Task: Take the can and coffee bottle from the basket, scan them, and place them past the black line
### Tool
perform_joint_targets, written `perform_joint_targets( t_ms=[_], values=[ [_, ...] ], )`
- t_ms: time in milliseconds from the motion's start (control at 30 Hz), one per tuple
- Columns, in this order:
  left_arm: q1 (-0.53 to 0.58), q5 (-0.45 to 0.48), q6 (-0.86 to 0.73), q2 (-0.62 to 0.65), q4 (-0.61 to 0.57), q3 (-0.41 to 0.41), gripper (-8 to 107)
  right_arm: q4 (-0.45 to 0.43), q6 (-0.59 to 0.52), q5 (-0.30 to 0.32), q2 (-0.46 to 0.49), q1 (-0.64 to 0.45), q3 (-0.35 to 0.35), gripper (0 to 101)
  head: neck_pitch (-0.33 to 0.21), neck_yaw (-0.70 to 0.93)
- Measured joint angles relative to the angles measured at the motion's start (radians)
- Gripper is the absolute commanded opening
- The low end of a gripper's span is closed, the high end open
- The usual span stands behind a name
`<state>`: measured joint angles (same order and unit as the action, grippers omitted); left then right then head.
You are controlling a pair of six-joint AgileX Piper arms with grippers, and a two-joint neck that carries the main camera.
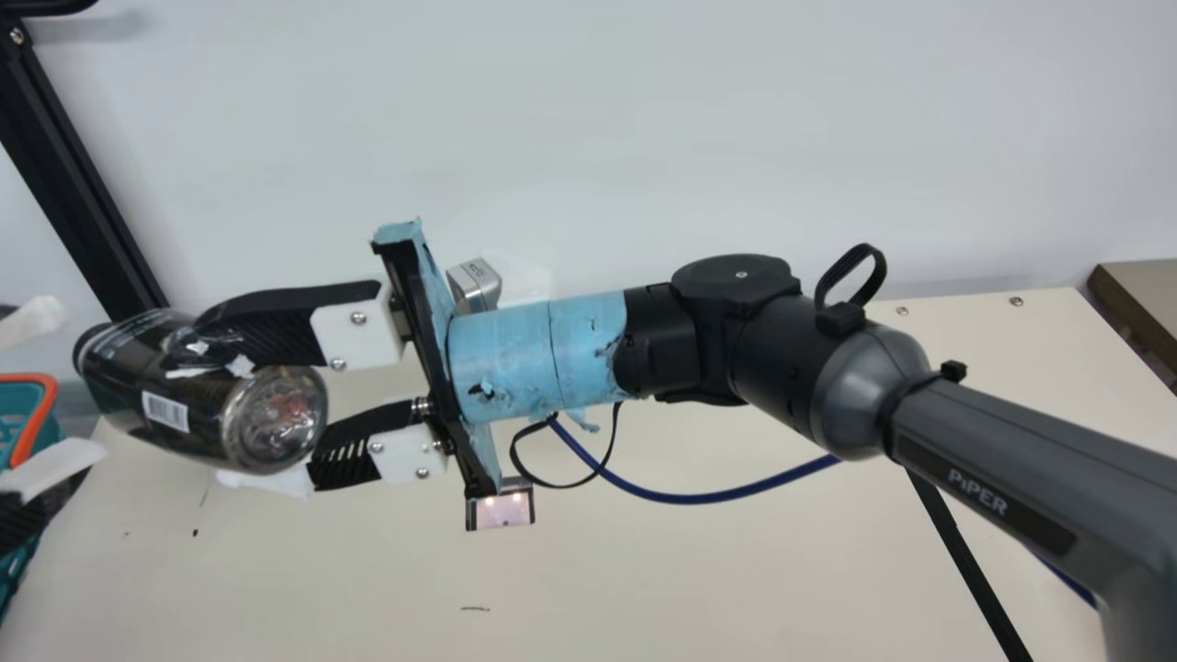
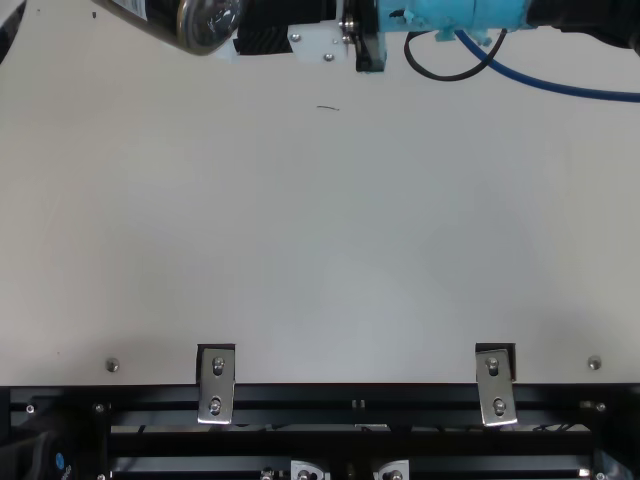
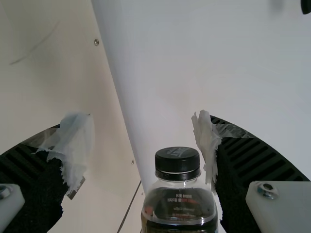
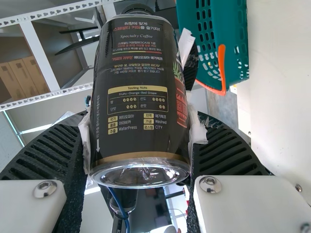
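One coffee bottle (image 4: 136, 92) in right gripper (image 1: 200, 412), left gripper (image 1: 69, 384) agape

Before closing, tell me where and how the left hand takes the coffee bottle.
I'd take the bottle below its black cap, from the left, fingers either side: that end points toward the left hand; the right hand grips its body nearer the base.

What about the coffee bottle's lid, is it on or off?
On. In the left wrist view, the black cap sits on top of the coffee bottle.
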<state>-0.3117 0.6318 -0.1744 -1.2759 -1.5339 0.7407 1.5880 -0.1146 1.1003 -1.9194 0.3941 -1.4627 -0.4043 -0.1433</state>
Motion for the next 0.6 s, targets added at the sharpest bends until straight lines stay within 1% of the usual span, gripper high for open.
perform_joint_targets(
  t_ms=[200,267,433,600],
  values=[
    [0.002,0.003,0.000,0.000,0.000,0.000,90,0.000,0.000,-0.001,0.002,-0.004,0.003,0,0.005,0.000],
    [0.002,0.005,0.000,0.000,0.000,0.000,90,0.006,0.000,-0.019,0.015,-0.011,0.015,0,0.005,0.000],
    [0.002,0.005,0.000,0.000,0.000,0.000,90,0.028,-0.003,-0.096,0.070,-0.025,0.070,0,0.000,0.000],
    [0.002,0.005,0.000,0.000,0.000,0.000,90,0.059,-0.007,-0.212,0.144,-0.011,0.152,0,0.005,0.000]
  ],
)
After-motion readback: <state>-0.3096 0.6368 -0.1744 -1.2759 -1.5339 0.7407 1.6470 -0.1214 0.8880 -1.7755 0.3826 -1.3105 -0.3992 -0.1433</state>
